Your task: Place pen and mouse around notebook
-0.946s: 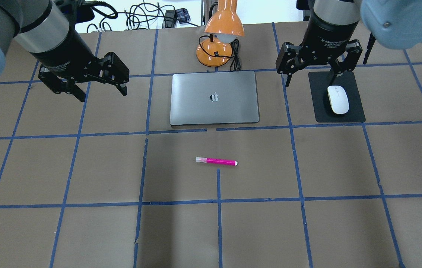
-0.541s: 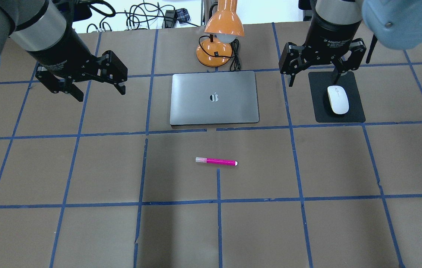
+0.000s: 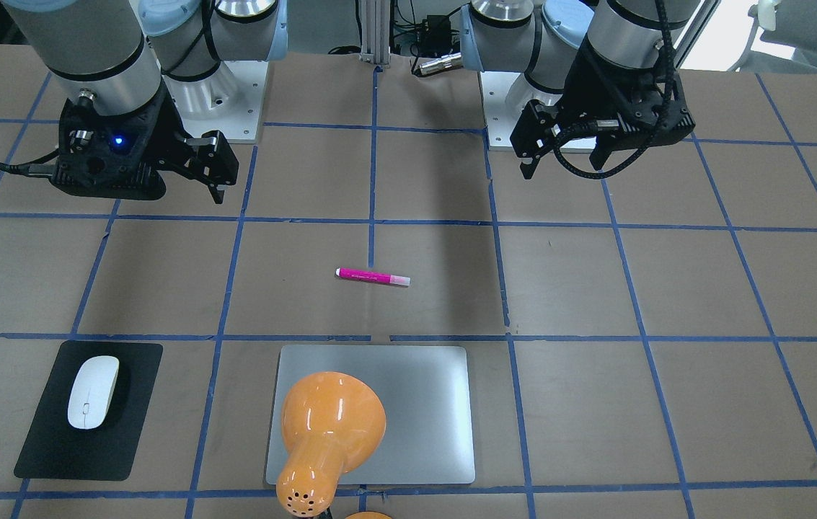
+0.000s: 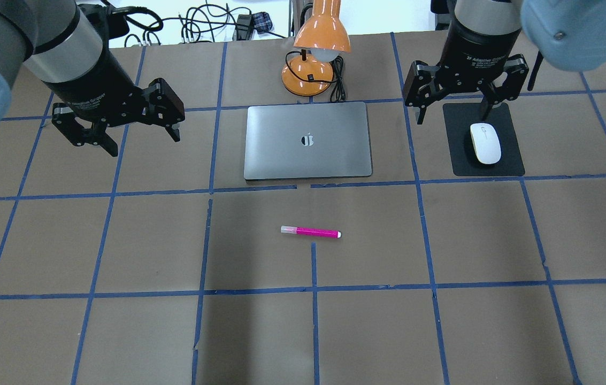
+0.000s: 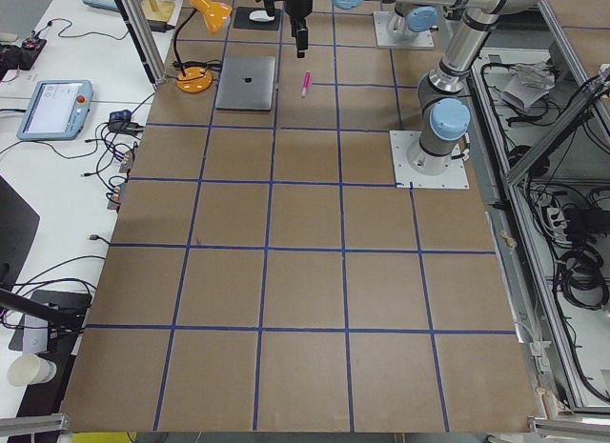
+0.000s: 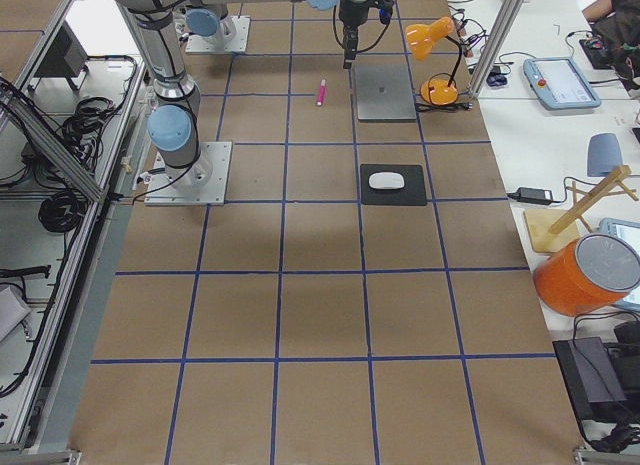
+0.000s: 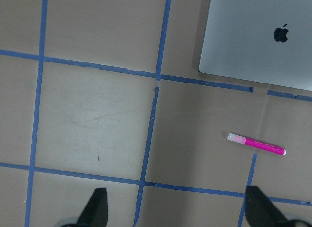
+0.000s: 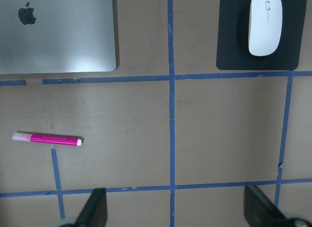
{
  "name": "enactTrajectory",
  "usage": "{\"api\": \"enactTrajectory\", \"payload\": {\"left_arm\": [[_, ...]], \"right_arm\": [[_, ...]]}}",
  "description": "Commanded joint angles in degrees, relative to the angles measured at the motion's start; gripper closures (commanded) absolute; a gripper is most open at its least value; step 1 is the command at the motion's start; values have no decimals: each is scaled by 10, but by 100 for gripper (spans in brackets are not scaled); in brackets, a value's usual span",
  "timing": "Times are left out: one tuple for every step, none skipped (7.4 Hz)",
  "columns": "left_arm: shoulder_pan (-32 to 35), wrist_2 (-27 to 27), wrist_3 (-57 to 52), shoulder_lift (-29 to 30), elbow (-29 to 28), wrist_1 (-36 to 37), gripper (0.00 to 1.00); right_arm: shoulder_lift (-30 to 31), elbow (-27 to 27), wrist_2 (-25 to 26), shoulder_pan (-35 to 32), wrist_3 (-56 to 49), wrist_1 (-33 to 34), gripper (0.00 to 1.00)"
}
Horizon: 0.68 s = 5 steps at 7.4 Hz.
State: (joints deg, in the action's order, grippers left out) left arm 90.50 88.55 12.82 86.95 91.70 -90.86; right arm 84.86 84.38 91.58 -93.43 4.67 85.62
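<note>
The right gripper (image 4: 451, 117), fingers apart, is hovering nearest the mouse (image 4: 485, 143), which is sitting at its 1 o'clock on a black mat (image 4: 511, 163). The pen (image 4: 311, 232) is lying 9-to-3, at 6 o'clock from the notebook (image 4: 308, 140). The left gripper (image 4: 142, 141) is also gaping.

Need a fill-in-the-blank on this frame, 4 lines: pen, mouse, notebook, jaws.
1. The mouse rests on a black ____.
2. The pen lies on the robot's side of the notebook, its pale cap end pointing to the robot's ____.
3. The jaws of the left gripper and the right gripper are both ____.
4. The lamp beyond the notebook is ____ in colour.
Missing words: mat; left; open; orange.
</note>
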Motion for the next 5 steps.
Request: {"api": "enactTrajectory", "payload": {"left_arm": [[1, 4, 6, 9, -6, 4, 0], [0, 3, 6, 9, -6, 4, 0], [0, 2, 6, 10, -6, 4, 0], [0, 3, 6, 8, -6, 4, 0], [-1, 3, 6, 8, -6, 4, 0]], "right_arm": [[0, 0, -2, -1, 2, 1, 0], [0, 0, -6, 0, 2, 1, 0], [0, 0, -7, 0, 1, 2, 0], [0, 1, -7, 0, 1, 2, 0], [0, 1, -7, 0, -1, 0, 0]]}}
